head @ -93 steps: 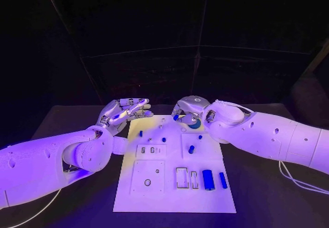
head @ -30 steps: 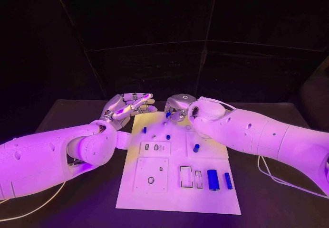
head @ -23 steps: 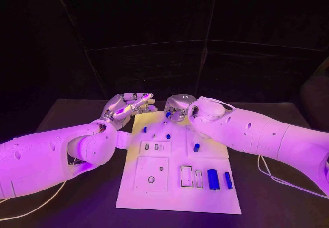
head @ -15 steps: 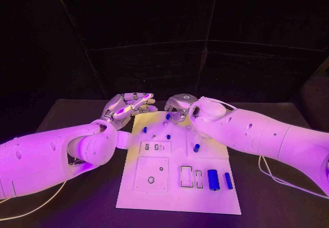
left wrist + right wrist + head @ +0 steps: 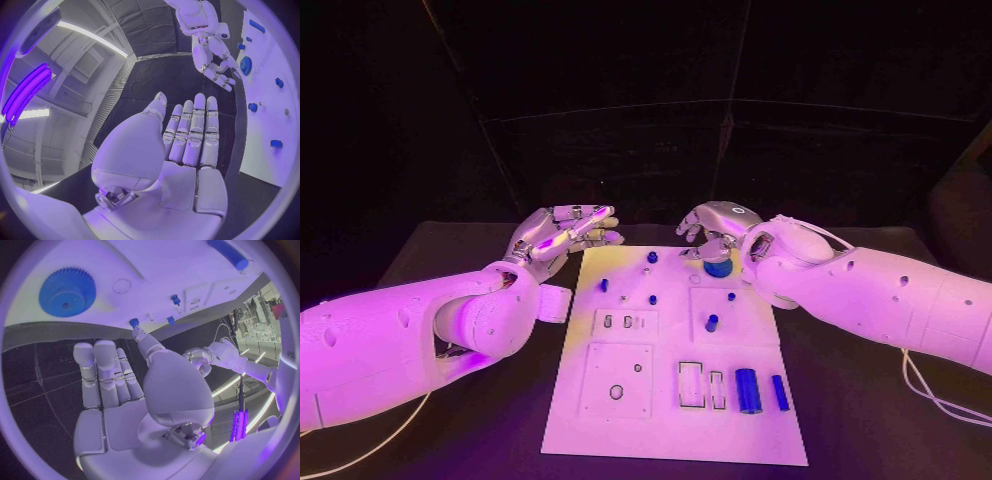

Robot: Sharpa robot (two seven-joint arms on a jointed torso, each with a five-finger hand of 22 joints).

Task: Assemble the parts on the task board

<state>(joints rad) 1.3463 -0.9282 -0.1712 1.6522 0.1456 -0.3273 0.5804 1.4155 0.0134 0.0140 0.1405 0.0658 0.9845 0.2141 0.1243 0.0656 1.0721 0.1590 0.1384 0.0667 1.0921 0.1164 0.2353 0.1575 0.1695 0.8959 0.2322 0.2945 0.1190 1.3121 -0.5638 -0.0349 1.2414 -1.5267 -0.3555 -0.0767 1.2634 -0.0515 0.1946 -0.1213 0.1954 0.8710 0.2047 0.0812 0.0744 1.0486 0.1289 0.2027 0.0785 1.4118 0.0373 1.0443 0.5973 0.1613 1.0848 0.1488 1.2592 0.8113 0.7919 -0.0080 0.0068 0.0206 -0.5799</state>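
The white task board lies lengthwise in the middle of the table. My right hand hovers over its far right corner, just above a blue gear that lies flat on the board. In the right wrist view that hand is empty with its fingers bent, and the gear lies beyond them. My left hand floats off the board's far left corner, palm sideways; its fingers are straight and hold nothing. Small blue pegs stand at the far end.
Two blue cylinders lie at the board's near right, beside two rectangular slots. A short blue piece stands mid-board on the right. Black table surrounds the board, and both forearms flank its sides.
My right hand has shifted right, away from the blue peg at the board's far end, and the blue gear it covered now shows. The left hand has hardly moved.
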